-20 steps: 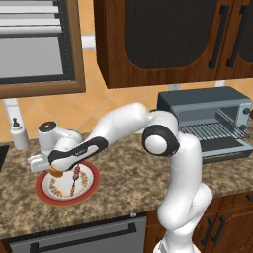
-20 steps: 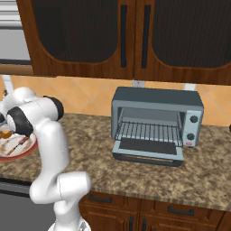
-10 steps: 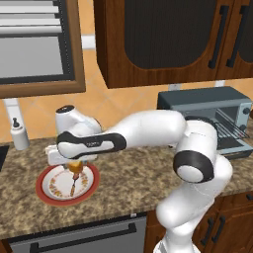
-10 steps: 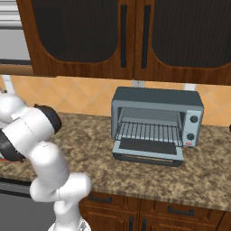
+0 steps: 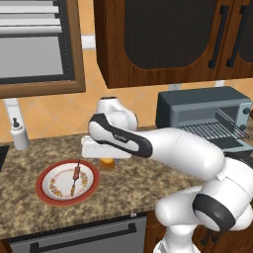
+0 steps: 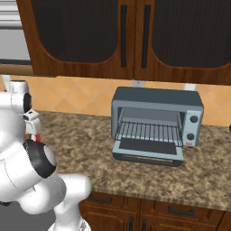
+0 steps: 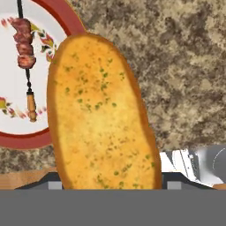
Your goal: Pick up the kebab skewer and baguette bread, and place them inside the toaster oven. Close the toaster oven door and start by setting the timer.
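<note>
A stubby golden-orange baguette bread (image 7: 103, 119), flecked with green herbs, is seen filling the middle of the hand view from top to bottom, held in the two-finger gripper (image 5: 106, 160), whose jaws are clamped on its lower end; in the left base view a small orange part of the loaf shows just below the white hand, left of centre. The loaf hangs over the speckled brown granite counter (image 5: 128, 185), its upper left edge overlapping the rim of the plate in the hand view. A thin kebab skewer (image 7: 25, 57) with dark red meat chunks and a wooden handle lies on a round white plate with a red rim and a floral pattern (image 5: 48, 190), at the upper left of the hand view and the lower left of the left base view, just beside the held bread. Well apart, at the right of the left base view and the centre of the right base view, a grey-blue boxy toaster oven (image 6: 155, 124) stands on the counter against the orange tiled wall, its wire rack exposed and two small knobs at its right. The dark glass toaster oven door (image 6: 149, 150) is folded down flat in front. No brand, label or legible writing can be made out on any item.
</note>
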Controlling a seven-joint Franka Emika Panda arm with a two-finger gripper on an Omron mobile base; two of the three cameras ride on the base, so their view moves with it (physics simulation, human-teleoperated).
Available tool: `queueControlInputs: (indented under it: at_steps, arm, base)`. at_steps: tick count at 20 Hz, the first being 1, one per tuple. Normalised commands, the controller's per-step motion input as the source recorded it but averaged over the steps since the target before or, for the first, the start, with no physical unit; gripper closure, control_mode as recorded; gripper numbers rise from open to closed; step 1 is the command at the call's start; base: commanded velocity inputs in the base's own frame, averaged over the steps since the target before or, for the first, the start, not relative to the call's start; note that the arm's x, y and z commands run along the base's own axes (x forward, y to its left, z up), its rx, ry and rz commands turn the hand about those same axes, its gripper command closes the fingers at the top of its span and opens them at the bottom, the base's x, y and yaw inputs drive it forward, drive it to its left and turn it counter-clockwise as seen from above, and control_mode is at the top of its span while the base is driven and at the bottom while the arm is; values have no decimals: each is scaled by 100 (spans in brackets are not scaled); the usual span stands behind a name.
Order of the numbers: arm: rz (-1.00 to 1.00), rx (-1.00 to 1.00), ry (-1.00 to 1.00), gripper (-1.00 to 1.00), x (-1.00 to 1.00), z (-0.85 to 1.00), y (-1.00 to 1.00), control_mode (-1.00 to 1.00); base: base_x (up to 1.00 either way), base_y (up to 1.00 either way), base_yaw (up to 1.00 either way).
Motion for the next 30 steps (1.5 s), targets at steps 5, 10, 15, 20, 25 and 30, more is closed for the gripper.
queueControlInputs:
  at_steps: [5, 10, 15, 20, 25, 30]
  arm:
    - [-7, 0, 11, 100, -2, 29, -100, -100]
    - [0, 0, 3, 100, 0, 13, -100, -100]
    - [17, 0, -4, 100, 0, 0, -100, -100]
    - [11, 0, -1, 100, 0, 2, -100, -100]
    - [9, 0, -8, 100, 0, 6, -100, -100]
    - [7, 0, -17, 100, 1, 14, -97, -100]
  base:
    - [0, 0, 0]
    - [0, 0, 0]
    - [0, 0, 0]
    - [0, 0, 0]
    - [0, 0, 0]
    - [0, 0, 0]
